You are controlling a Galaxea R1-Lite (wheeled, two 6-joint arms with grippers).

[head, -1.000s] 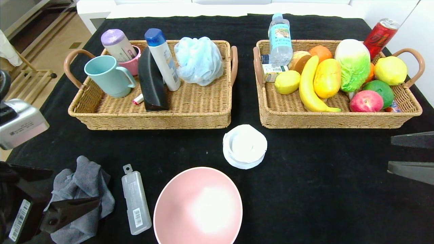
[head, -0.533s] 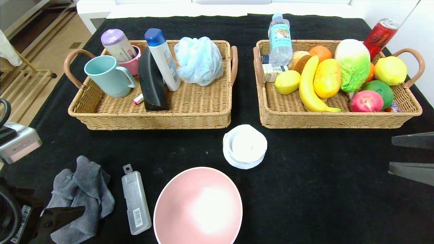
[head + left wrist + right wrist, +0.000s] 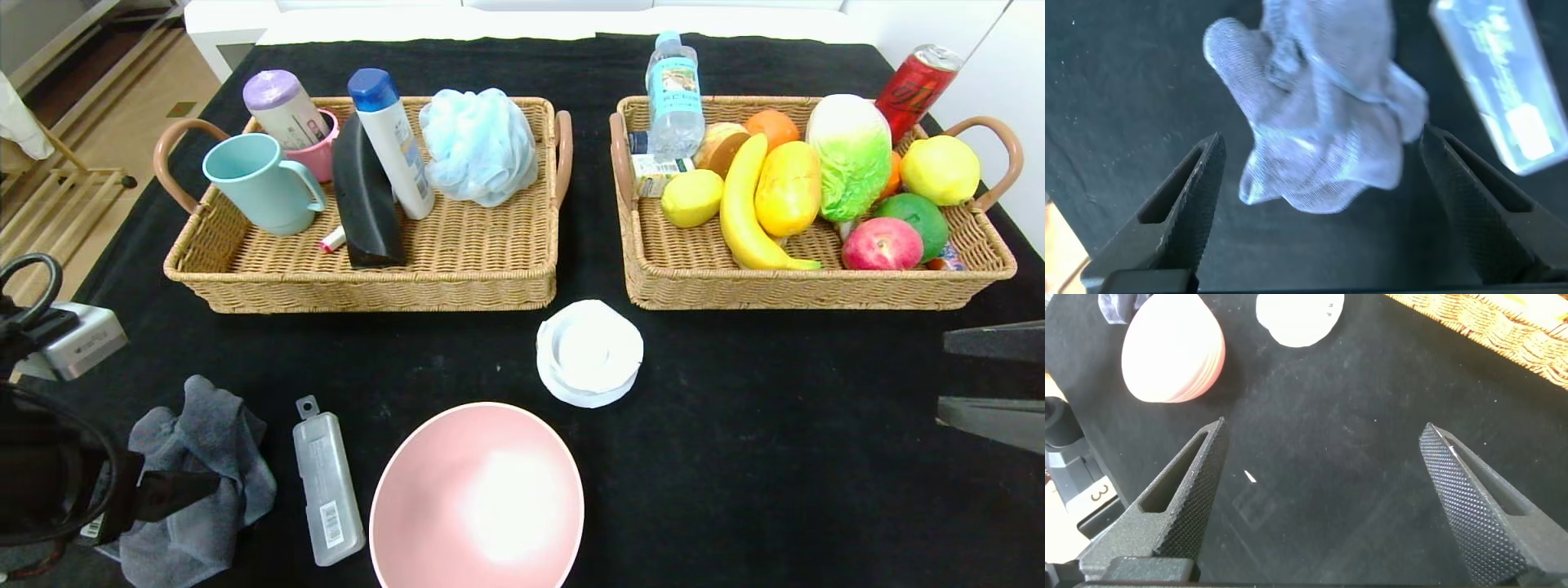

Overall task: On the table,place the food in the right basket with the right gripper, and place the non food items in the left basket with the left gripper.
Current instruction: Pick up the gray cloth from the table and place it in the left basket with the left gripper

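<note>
A: Where does the left pincer [image 3: 1315, 220] stand?

B: At the near left corner of the table [image 3: 775, 457], fingers spread wide, holding nothing. In its wrist view the crumpled grey cloth [image 3: 1315, 114] lies just ahead of the tips, roughly centred between them, not touched.

A: So which arm is nearer?

B: The left, clearly. The right pincer [image 3: 992, 376] hangs open and empty at the table's right edge, well apart from the cloth [image 3: 200, 474].

A: Any long axis to worry about?

B: Not for the cloth; it is a lump. The clear plastic case [image 3: 328, 482] just beside it runs lengthwise away from the robot.

A: And the baskets?

B: The left basket [image 3: 457, 269] sits farther back, beyond the cloth. The right basket [image 3: 816, 286] already holds the lemon [image 3: 691, 198], the yellow-orange fruit [image 3: 788, 188] and the water bottle [image 3: 674, 94]. I judge only non-food remains: cloth, case, pink bowl [image 3: 478, 498], white lid [image 3: 589, 351].
</note>
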